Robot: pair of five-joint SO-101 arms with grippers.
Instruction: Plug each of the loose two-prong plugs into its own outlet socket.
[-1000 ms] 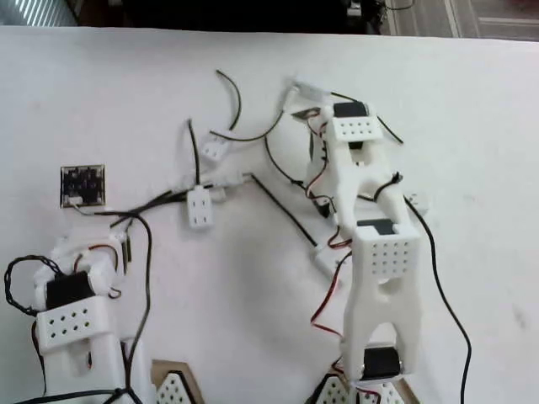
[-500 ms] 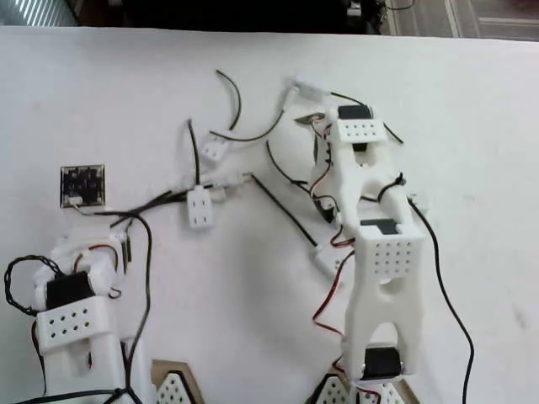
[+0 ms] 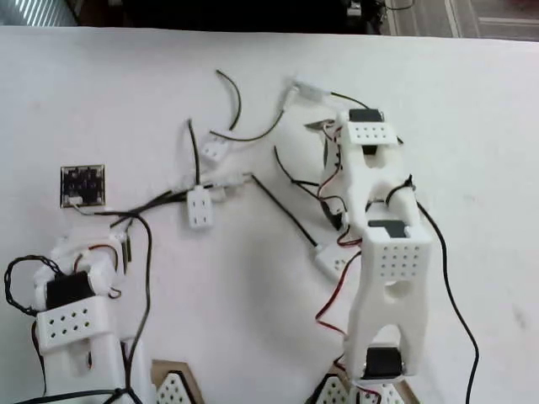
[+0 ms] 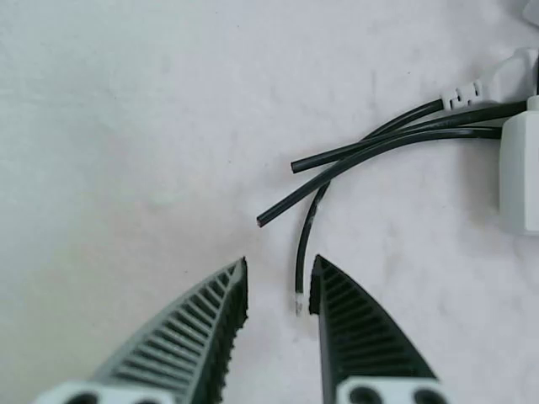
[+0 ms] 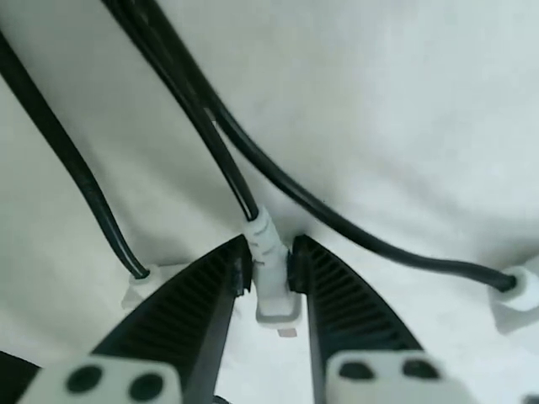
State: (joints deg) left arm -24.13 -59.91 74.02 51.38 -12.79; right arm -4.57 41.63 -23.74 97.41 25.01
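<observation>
Pinched in right gripper (image 5: pixel 269 246): white plug (image 5: pixel 274 296), long axis along fingers, cord leading away | target: outlet socket (image 3: pixel 200 207), well apart, toward left arm's side | left gripper (image 4: pixel 279 264): parted, empty, beside loose cable ends (image 4: pixel 290 202)

We note open tabletop (image 3: pixel 93 93) along the far edge toward the far-left corner. Mid-table, black cords (image 3: pixel 282 210) and white socket blocks (image 3: pixel 200 207) bar the way. The right arm (image 3: pixel 387 252) spans the right half; a black square (image 3: pixel 82 185) sits near the left edge.
</observation>
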